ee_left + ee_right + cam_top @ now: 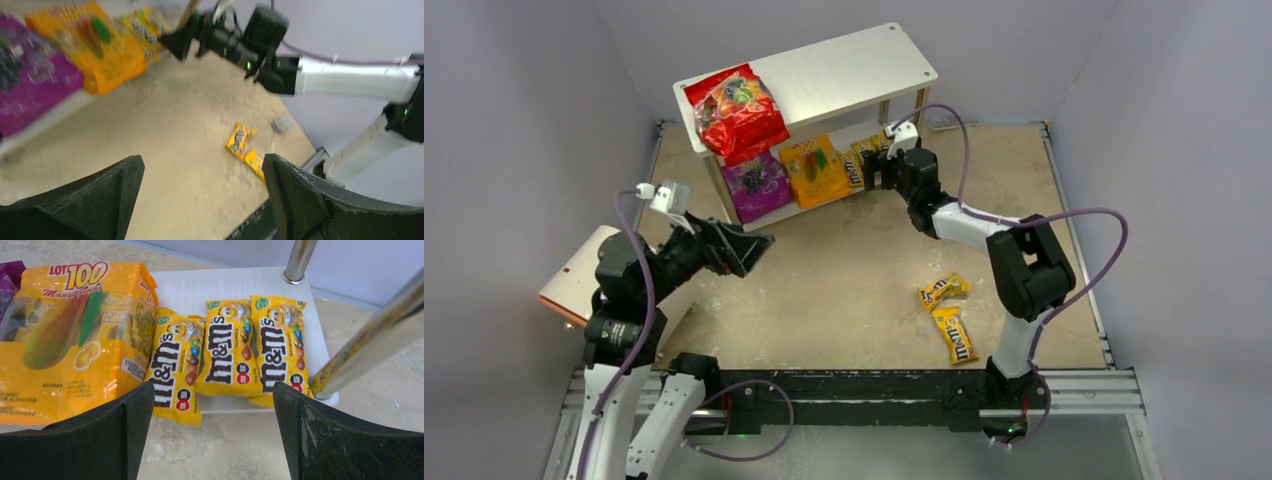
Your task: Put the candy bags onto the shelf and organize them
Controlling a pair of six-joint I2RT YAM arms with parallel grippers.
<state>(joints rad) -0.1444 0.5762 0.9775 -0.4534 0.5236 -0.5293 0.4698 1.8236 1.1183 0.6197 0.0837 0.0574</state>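
The shelf point(844, 70) stands at the back. A red bag point(739, 115) lies on its top board. On the lower board point(235, 282) lie a purple bag point(759, 185), an orange-yellow bag point(814, 170) and three M&M's packets point(227, 347) side by side. Two more M&M's packets point(949, 315) lie on the table at the right; they also show in the left wrist view point(242, 145). My right gripper point(212, 405) is open and empty just in front of the lower board. My left gripper point(749, 245) is open and empty above the table's left middle.
A white board with orange trim point(579, 275) sits at the left edge by the left arm. A metal corner post point(370, 335) stands close to my right gripper's right finger. Walls enclose the table on three sides.
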